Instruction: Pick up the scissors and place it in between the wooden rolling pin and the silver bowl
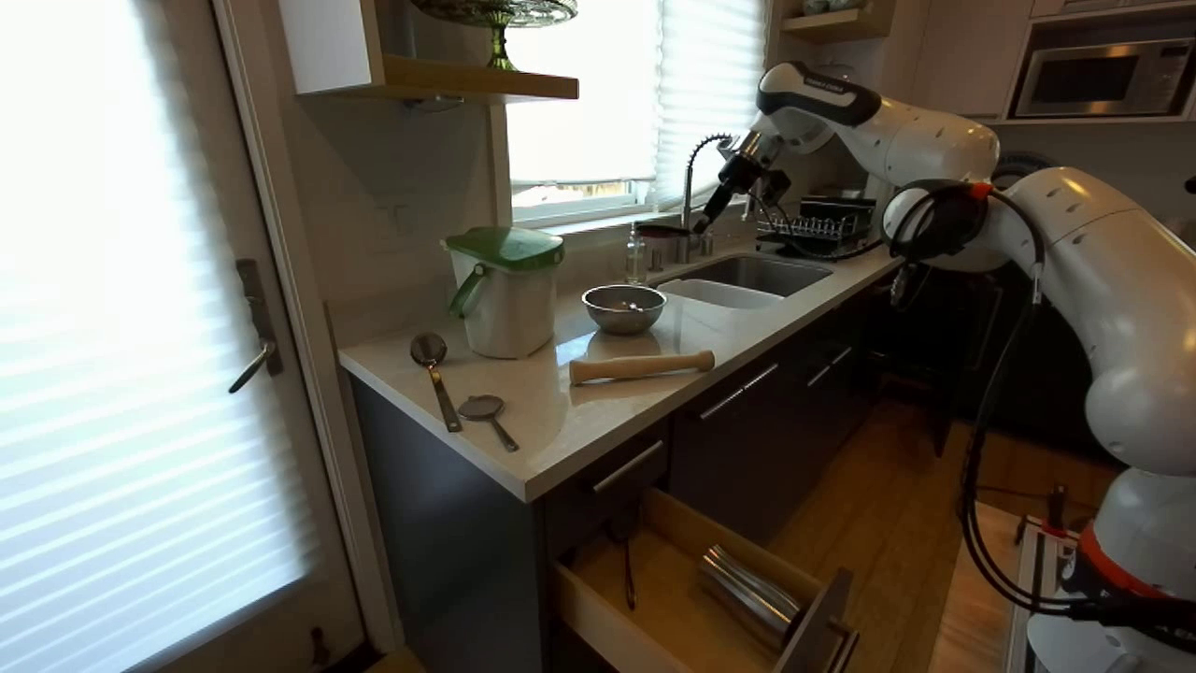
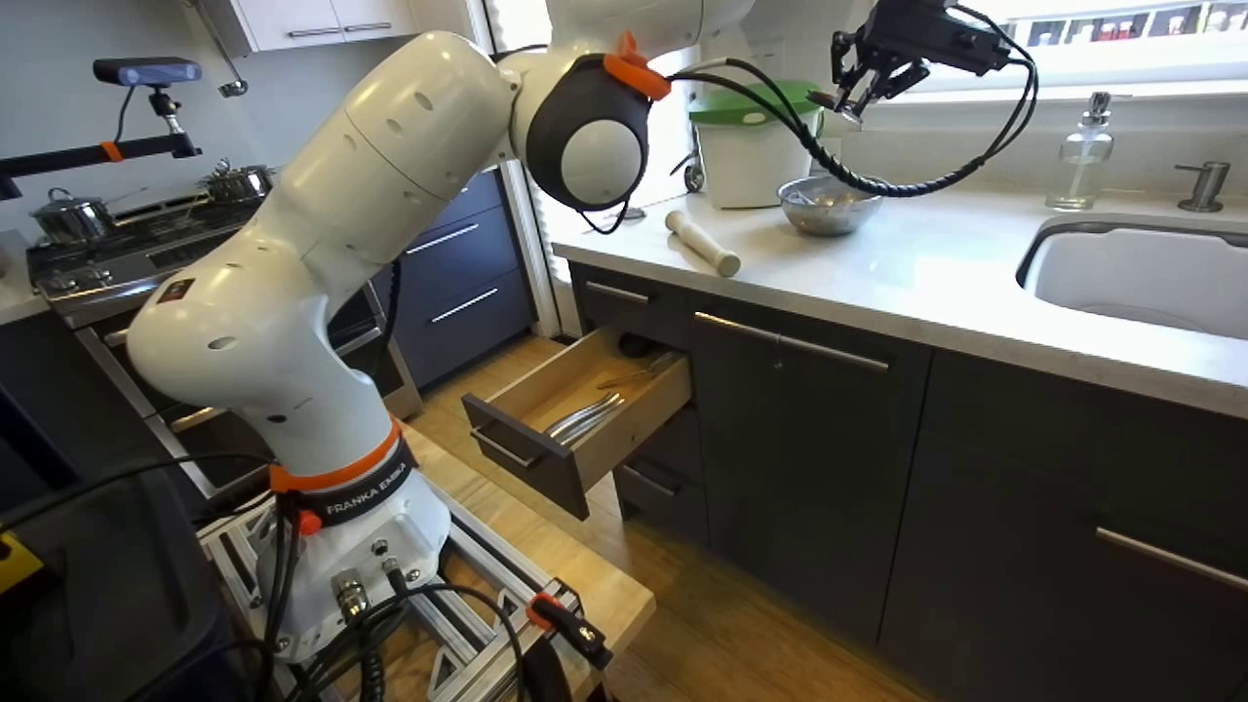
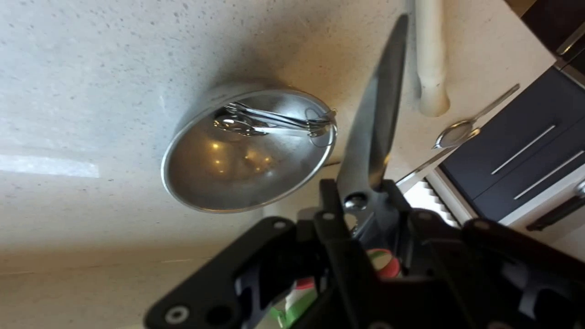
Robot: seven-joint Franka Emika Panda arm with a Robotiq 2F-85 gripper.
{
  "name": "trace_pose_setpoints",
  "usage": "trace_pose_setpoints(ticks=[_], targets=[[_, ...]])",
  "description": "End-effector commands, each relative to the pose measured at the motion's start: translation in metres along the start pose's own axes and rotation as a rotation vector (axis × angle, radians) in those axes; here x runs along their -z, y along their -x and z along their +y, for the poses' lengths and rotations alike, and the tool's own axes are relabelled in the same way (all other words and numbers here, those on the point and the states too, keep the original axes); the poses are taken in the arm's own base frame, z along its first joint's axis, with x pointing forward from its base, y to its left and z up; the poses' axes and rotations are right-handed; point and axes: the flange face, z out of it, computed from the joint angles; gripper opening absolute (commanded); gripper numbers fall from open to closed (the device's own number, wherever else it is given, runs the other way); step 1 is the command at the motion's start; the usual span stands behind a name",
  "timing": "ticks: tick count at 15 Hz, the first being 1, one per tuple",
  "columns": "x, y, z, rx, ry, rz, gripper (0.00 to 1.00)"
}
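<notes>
My gripper point(image 3: 363, 189) is shut on the scissors point(image 3: 386, 100), around the metal near the pivot. The grey blades point away from the fingers; a red handle shows between the fingers. The gripper holds them in the air above the counter, as both exterior views show point(image 1: 708, 215) point(image 2: 863, 96). The silver bowl point(image 3: 228, 183) stands on the counter, left of the blades in the wrist view, with metal utensils inside. It shows in both exterior views point(image 1: 617, 320) point(image 2: 827, 216). The light wooden rolling pin point(image 3: 430, 50) lies right of the blades, and in both exterior views point(image 1: 645, 367) point(image 2: 704, 244).
A pale container with a green lid point(image 1: 509, 308) stands behind the bowl and rolling pin. A ladle point(image 1: 437, 374) and a small strainer point(image 1: 486, 411) lie near the counter's end. A sink point(image 1: 747, 280) and soap bottle point(image 2: 1080, 161) are beyond. An open drawer point(image 2: 546, 390) juts out below.
</notes>
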Motion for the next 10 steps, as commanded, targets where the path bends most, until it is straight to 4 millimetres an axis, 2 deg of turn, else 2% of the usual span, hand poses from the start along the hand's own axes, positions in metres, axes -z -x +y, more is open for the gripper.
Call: trace_pose_setpoints(ticks=[1,7,8,10], targets=[[0.000,-0.001,-0.006,0.015,-0.025,-0.009,0.26],[0.002,-0.001,-0.013,0.033,-0.059,-0.017,0.26],[-0.004,-0.002,-0.012,0.033,-0.053,-0.030,0.06],[-0.020,-0.006,-0.015,0.050,-0.070,-0.069,0.06]])
